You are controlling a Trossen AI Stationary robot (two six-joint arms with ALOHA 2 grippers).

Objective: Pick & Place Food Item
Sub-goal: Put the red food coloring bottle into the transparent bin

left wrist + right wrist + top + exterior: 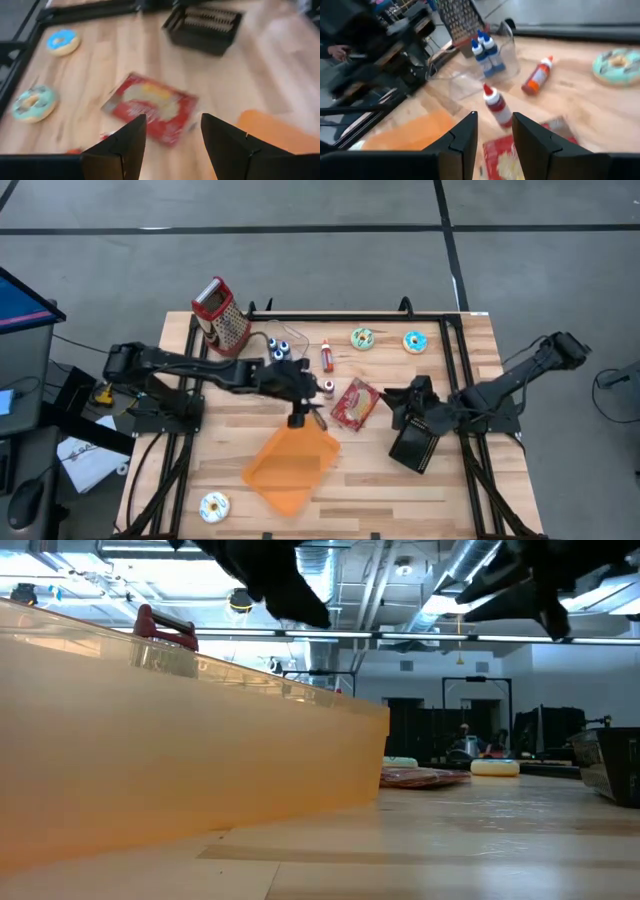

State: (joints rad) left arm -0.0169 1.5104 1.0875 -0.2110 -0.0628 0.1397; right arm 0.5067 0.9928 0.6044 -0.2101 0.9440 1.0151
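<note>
Surface [470,480]: light wood planks, black frame rails along edges.
- Orange bin [290,468]: centre-near, tilted.
- Red food packet [355,404]: centre, flat.
- Black basket [414,446]: right of packet.
- Grater [224,317], red handle: far left, upright.
- Clear container w/ blue-cap bottles [280,346]: far centre-left.
- Orange bottle [326,357]: lying beside container.
- Red bottle [328,387], white cap: near packet.
- Donuts, 3: teal [362,338] & blue [415,341] far; white [214,506] near left.

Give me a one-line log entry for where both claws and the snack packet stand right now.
left claw: open, empty, left of red snack packet | right claw: open, empty, beside packet | packet: flat on table, ungrasped
</note>
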